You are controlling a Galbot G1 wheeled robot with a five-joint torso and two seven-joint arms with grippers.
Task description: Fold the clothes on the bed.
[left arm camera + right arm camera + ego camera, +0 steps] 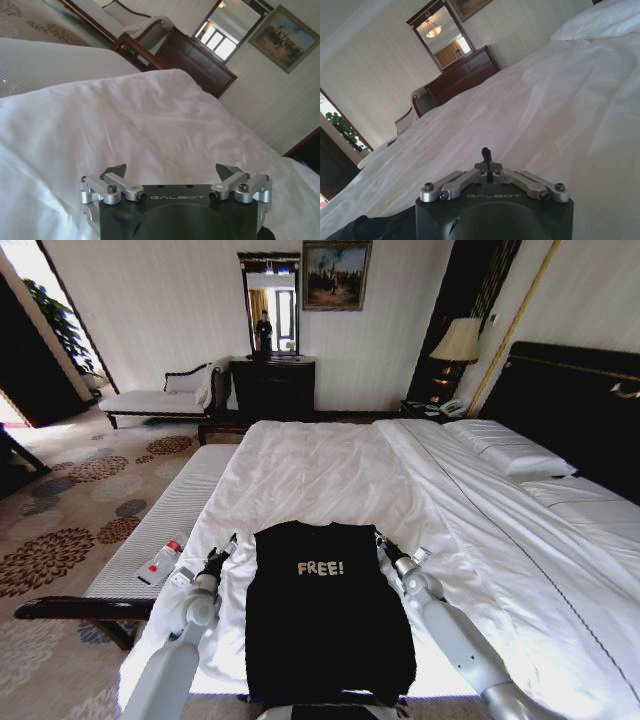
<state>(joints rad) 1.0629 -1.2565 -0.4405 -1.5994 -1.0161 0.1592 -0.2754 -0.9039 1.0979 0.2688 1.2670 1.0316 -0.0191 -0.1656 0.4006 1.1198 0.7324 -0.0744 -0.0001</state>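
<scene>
Shirt: the black T-shirt point(325, 610) lies flat between my two arms on the near part of the bed point(330, 465), sleeves already turned in so it reads as a long panel, "FREE!" facing up. Hem nearest me, collar end farthest.
Left gripper point(222, 551): just beside the shirt's upper left corner, fingertips point(118, 170) spread wide apart with nothing between them, only white sheet beyond. Judgement: still moving, open, toward the shoulder so it can close on the top edge.
Right gripper point(384, 544): mirrors the left at the upper right corner. Fingers point(486, 153) pressed together in the wrist view, nothing visibly pinched; a strip of black cloth sits behind and below the gripper body.
Symmetry: both grippers level with the collar line, one on each side. Likely so the far edge can be lifted evenly and brought toward the hem.
Beyond fingertips: rumpled white duvet point(320, 470), then pillows point(505, 448) ahead to the right.
Left of left fingers: pale bench point(170, 515) alongside the bed, a small bottle point(161, 561) on it.
Far: dark dresser point(272, 387) with mirror point(270, 305).
Stage, as I judge it: sides folded, crosswise fold not yet made.
</scene>
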